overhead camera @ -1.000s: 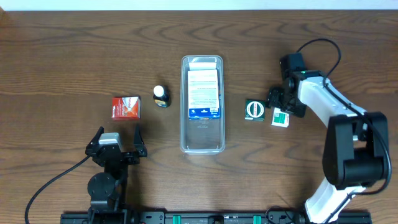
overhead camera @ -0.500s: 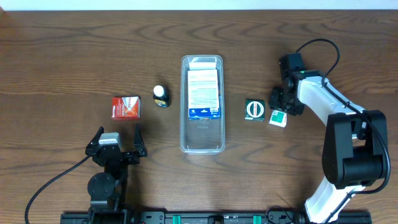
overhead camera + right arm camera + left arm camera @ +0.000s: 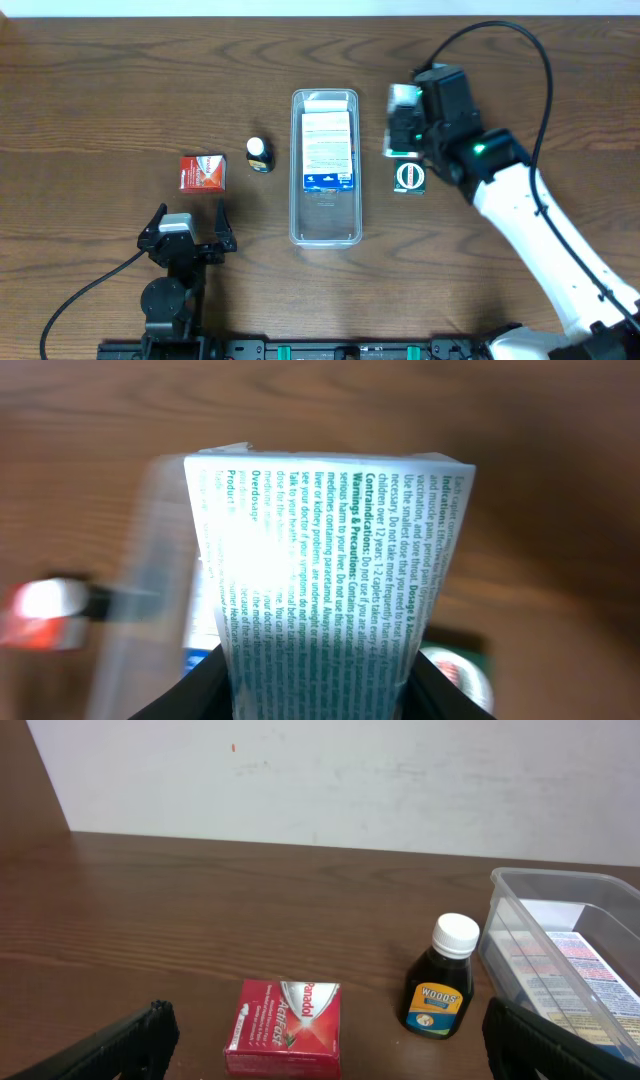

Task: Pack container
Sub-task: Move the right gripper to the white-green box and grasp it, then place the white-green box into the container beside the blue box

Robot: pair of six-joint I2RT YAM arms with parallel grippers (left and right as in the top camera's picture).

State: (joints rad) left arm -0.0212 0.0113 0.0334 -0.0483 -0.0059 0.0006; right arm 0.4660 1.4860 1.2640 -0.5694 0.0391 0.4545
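The clear plastic container (image 3: 325, 218) lies lengthwise mid-table with a blue and white box (image 3: 328, 152) inside; its corner shows in the left wrist view (image 3: 560, 885). My right gripper (image 3: 403, 125) is shut on a white box with green print (image 3: 325, 560), held above the table just right of the container. A green box (image 3: 409, 177) lies below it. My left gripper (image 3: 188, 228) is open and empty near the front edge, in front of a red Panadol box (image 3: 285, 1027) and a dark Woods bottle (image 3: 440, 980).
The red box (image 3: 202, 172) and the small bottle (image 3: 259, 154) sit left of the container. A cable loops over the table's right rear. A white wall rises behind the table's far edge.
My right gripper has lifted the white and green box from the table at the right and carried it left and up, to beside the container's far end. The left arm has not moved.
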